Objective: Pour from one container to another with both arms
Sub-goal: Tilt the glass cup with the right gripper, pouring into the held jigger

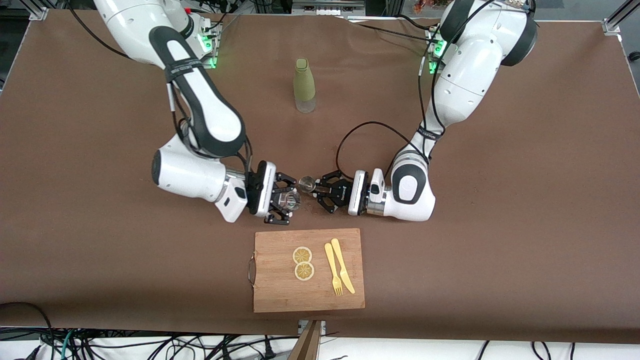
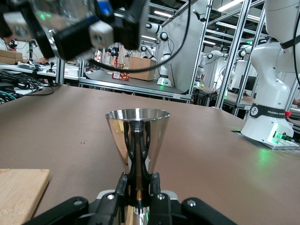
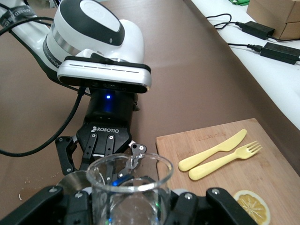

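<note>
The left arm's gripper (image 1: 314, 189) lies level, shut on the narrow waist of a shiny metal cone cup (image 1: 306, 184). In the left wrist view the cup (image 2: 137, 136) stands upright with its mouth up, gripped between the left gripper's (image 2: 138, 183) fingers. Right beside it, toward the right arm's end, the right gripper (image 1: 290, 201) is shut on a clear glass (image 1: 288, 199). In the right wrist view the glass (image 3: 129, 187) fills the foreground, with the metal cup (image 3: 75, 180) just past its rim. Both containers are over the brown table (image 1: 100, 250), just off the board's far edge.
A wooden cutting board (image 1: 280, 295) lies close to the front camera, carrying two lemon slices (image 1: 303, 263) and a yellow knife and fork (image 1: 339, 267). A green bottle (image 1: 304, 85) stands farther back, between the two arm bases.
</note>
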